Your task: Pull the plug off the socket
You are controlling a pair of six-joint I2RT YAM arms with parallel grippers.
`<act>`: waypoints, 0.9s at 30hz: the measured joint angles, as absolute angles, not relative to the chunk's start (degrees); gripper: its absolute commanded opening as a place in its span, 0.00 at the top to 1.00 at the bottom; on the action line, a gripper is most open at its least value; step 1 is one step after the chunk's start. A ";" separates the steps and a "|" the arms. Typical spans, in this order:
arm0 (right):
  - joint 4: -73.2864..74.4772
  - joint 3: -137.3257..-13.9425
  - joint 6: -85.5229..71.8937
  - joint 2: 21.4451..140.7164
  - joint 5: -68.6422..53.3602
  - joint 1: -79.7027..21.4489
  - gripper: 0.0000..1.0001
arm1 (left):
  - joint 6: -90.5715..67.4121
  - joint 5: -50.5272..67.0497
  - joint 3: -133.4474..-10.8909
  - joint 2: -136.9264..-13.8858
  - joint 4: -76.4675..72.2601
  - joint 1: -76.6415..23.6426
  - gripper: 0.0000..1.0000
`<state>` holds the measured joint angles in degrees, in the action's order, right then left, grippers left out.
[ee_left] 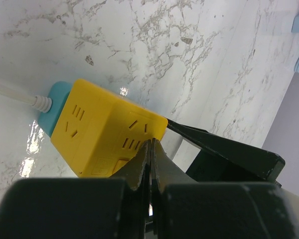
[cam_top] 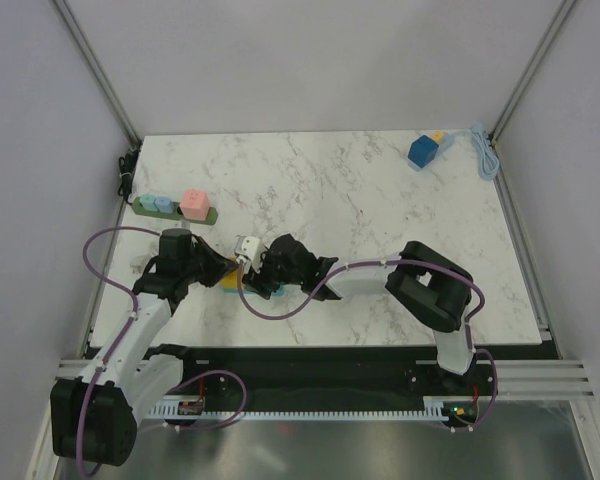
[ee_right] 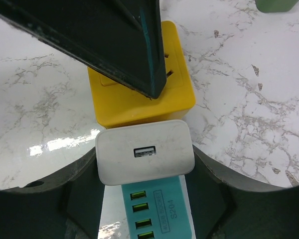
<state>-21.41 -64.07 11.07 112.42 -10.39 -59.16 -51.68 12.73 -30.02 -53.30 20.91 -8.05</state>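
A yellow socket cube on a teal USB base sits at the table's near left. A white USB plug is set against its side. In the right wrist view, my right gripper is shut on the white plug, one finger on each side, above the teal base and next to the yellow cube. My left gripper is shut and empty, its tip touching the top of the yellow cube. Its fingers also show in the right wrist view.
A green strip with pink and blue cubes lies at the left edge. A blue and yellow cube and a light blue cable lie at the back right. The socket's white cord runs off to the left.
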 measured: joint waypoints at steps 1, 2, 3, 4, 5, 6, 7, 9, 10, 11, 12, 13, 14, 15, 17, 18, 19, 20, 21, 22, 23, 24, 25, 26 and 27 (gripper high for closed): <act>-21.63 -63.86 10.72 112.33 -10.35 -59.16 0.92 | -51.72 12.71 -30.02 -53.30 20.88 -8.05 0.98; -22.04 -63.48 10.50 112.16 -10.20 -59.16 0.97 | -51.79 12.71 -30.00 -53.30 20.86 -8.05 0.98; -22.44 -63.13 10.24 112.01 -10.07 -59.16 1.00 | -51.86 12.69 -30.00 -53.30 20.84 -8.05 0.98; -22.76 -62.85 10.07 111.92 -9.96 -59.16 1.00 | -51.88 12.69 -29.98 -53.30 20.80 -8.05 0.98; -23.49 -62.28 9.65 111.72 -9.72 -59.16 1.00 | -51.94 12.71 -29.95 -53.30 20.75 -8.05 0.98; -24.14 -61.56 9.08 111.39 -9.52 -59.16 1.00 | -52.10 12.84 -29.89 -53.30 20.62 -8.08 0.98; -24.91 -60.97 8.73 111.18 -9.41 -59.16 1.00 | -52.16 12.86 -29.82 -53.30 20.53 -8.12 0.98; -26.15 -60.01 8.25 110.89 -9.32 -59.16 1.00 | -52.29 13.23 -29.67 -53.30 20.29 -8.21 0.98; -26.44 -59.79 8.14 110.85 -9.32 -59.16 1.00 | -52.31 13.37 -29.63 -53.30 20.21 -8.21 0.98; -26.68 -59.61 8.08 110.78 -9.30 -59.13 1.00 | -52.31 13.47 -29.63 -53.30 20.16 -8.21 0.98; -26.92 -59.53 7.99 110.78 -9.32 -59.13 1.00 | -52.31 13.52 -29.63 -53.30 20.18 -8.21 0.98; -26.98 -59.48 7.90 110.78 -9.32 -59.13 1.00 | -52.31 13.54 -29.63 -53.30 20.16 -8.21 0.98; -26.98 -59.48 7.79 110.78 -9.34 -59.13 1.00 | -52.31 13.56 -29.61 -53.30 20.16 -8.21 0.98; -26.98 -59.48 7.73 110.78 -9.34 -59.13 1.00 | -52.31 13.56 -29.61 -53.30 20.16 -8.21 0.98; -26.96 -59.51 7.66 110.78 -9.41 -59.09 1.00 | -52.31 13.56 -29.61 -53.30 20.16 -8.21 0.98; -26.96 -59.51 7.68 110.78 -9.43 -59.09 1.00 | -52.31 13.56 -29.61 -53.30 20.16 -8.21 0.98; -26.92 -59.55 7.68 110.78 -9.50 -59.09 1.00 | -52.31 13.58 -29.61 -53.32 20.16 -8.21 0.98; -26.68 -59.68 7.66 110.78 -9.56 -59.05 1.00 | -52.31 13.61 -29.61 -53.36 20.12 -8.21 0.98; -26.33 -59.90 7.66 110.78 -9.63 -59.05 1.00 | -52.31 13.65 -29.61 -53.43 20.10 -8.21 0.98; -25.69 -60.20 7.64 110.78 -9.63 -59.05 1.00 | -52.31 13.67 -29.61 -53.49 20.01 -8.21 0.98; -25.15 -60.49 7.64 110.78 -9.65 -59.02 1.00 | -52.34 13.72 -29.61 -53.58 19.97 -8.21 0.98; -24.47 -60.86 7.66 110.78 -9.63 -59.02 1.00 | -52.34 13.76 -29.61 -53.60 19.90 -8.21 0.98; -23.79 -61.21 7.66 110.78 -9.63 -59.02 1.00 | -52.31 13.78 -29.61 -53.63 19.86 -8.21 0.98; -23.09 -61.52 7.68 110.78 -9.63 -59.02 1.00 | -52.34 13.80 -29.61 -53.63 19.86 -8.21 0.98; -22.65 -61.78 7.68 110.78 -9.61 -59.02 1.00 | -52.31 13.80 -29.61 -53.63 19.86 -8.21 0.98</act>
<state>-22.65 -61.78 7.68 110.78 -9.61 -59.02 -52.31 13.80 -29.61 -53.63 19.86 -8.21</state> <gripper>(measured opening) 0.647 0.026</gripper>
